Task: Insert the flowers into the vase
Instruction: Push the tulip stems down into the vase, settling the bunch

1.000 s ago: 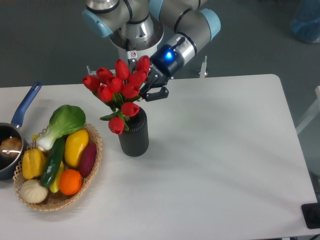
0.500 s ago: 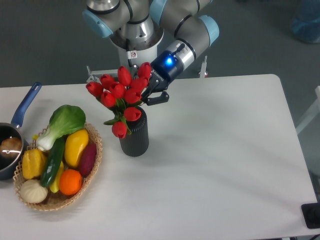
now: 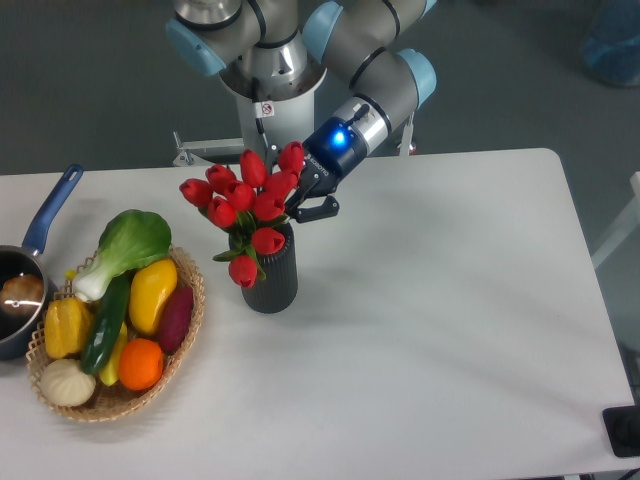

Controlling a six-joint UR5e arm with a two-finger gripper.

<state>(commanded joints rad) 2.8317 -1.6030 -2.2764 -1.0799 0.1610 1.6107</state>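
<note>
The jaws of the gripper [image 3: 303,196] are seen at the right side of the flowers [image 3: 243,200], closed around the bunch just above the vase [image 3: 270,275]. The red buds are spread above and to the left of the vase mouth, with the stems set down into it. The vase is stood upright on the white desk [image 3: 450,300]. To its left, a wicker basket [image 3: 102,408] of vegetables and a blue-handled saucepan [image 3: 30,270] are placed.
</note>
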